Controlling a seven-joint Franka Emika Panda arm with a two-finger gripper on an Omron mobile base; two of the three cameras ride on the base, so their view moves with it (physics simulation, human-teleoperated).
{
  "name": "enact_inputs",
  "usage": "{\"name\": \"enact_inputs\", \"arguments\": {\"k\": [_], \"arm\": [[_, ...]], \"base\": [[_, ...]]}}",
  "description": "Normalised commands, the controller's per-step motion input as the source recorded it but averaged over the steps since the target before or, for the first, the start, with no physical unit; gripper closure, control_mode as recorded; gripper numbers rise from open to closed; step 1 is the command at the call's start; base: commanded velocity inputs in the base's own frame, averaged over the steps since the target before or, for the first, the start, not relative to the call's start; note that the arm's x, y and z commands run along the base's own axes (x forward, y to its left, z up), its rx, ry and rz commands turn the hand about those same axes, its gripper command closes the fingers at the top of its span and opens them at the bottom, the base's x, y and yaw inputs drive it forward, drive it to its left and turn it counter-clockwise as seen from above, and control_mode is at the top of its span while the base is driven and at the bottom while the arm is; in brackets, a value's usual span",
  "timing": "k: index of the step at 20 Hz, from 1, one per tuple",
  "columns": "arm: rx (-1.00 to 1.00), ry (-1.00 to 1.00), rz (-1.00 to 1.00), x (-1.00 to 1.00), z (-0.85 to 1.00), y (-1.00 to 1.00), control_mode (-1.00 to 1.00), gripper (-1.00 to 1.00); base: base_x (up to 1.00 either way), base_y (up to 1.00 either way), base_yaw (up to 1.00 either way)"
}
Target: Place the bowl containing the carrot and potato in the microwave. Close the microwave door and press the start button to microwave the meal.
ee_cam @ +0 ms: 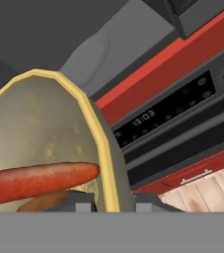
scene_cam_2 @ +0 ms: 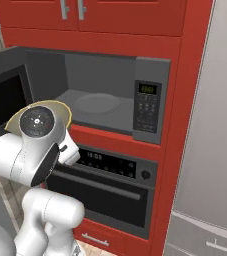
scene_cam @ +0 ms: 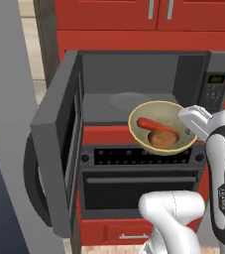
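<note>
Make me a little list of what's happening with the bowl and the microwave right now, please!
bowl: held up in front of the microwave opening, not yet inside
carrot: lying in the bowl
potato: in the bowl, under the carrot
end effector: gripping the bowl's rim
microwave: turntable bare
microwave door: swung wide open to the left
oven: below the microwave, shut

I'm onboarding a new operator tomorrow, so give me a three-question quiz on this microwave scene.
1. True or false: the microwave door is shut.
2. What lies in the bowl? A) a fish B) a carrot and a potato C) nothing
3. Fill in: the gripper grips the bowl by its ____.

Key:
1. False; it stands swung open to the left.
2. B; carrot, potato.
3. Rim; the bowl is held in front of the microwave, above the oven.
</note>
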Motion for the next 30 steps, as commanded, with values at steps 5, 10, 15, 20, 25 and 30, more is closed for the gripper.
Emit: {"name": "enact_inputs", "arguments": {"k": [5,10,15,20,25,30], "arm": [[0.0,0.0,0.0,0.0,0.0,0.0,1.0,1.0],[0.0,0.0,0.0,0.0,0.0,0.0,1.0,1.0],[0.0,0.0,0.0,0.02,0.0,0.0,-1.0,1.0],[0.0,0.0,0.0,0.0,0.0,0.0,-1.0,1.0],[0.0,0.0,0.0,0.01,0.0,0.0,-1.0,1.0],[0.0,0.0,0.0,0.09,0.0,0.0,-1.0,1.0]], "base": [[0.0,0.36,-0.22],[0.0,0.17,-0.1],[0.0,0.0,0.0],[0.0,0.0,0.0],[0.0,0.0,0.0],[0.0,0.0,0.0]]}}
